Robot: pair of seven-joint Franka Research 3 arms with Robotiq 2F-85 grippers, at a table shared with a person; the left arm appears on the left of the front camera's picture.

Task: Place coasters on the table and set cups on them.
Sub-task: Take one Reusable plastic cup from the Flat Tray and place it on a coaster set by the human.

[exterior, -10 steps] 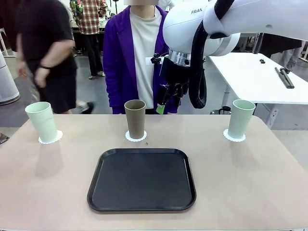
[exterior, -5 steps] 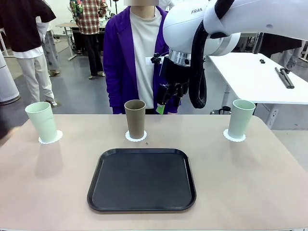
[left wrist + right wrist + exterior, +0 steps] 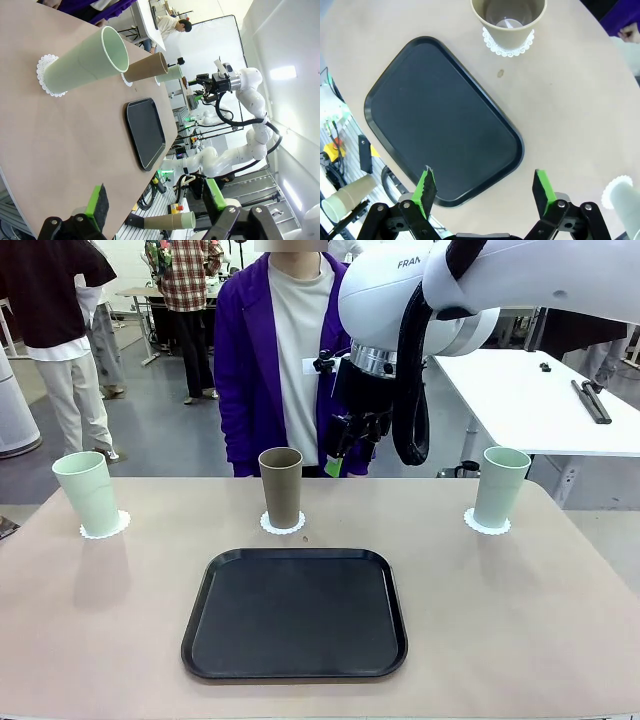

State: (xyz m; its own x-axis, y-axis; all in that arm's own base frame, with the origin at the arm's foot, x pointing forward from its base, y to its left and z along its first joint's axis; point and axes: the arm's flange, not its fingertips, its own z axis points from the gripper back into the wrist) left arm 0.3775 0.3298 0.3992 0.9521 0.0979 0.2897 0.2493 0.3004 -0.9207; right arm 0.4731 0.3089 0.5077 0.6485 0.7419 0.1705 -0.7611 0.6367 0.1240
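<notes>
Three cups stand on white scalloped coasters along the far side of the table (image 3: 520, 610): a mint cup (image 3: 87, 490) on the left coaster (image 3: 105, 526), a tan-brown cup (image 3: 281, 486) on the middle coaster (image 3: 283, 525), and a mint cup (image 3: 501, 486) on the right coaster (image 3: 487, 523). High above the table, just right of the brown cup, my right gripper (image 3: 347, 448) hangs open and empty. The right wrist view looks down past that gripper (image 3: 485, 189) at the brown cup (image 3: 509, 17). My left gripper (image 3: 156, 200) is open and empty, off the table's left end, facing the near mint cup (image 3: 85, 62).
A black rounded-corner tray (image 3: 295, 613) lies empty in the middle of the table, near the front edge. A person in a purple jacket (image 3: 250, 360) stands at the far side behind the brown cup. A white table (image 3: 540, 405) stands at the back right.
Neither the cups, the coasters nor the arms have moved. A passer-by in dark clothes at the far left has walked out of view.
</notes>
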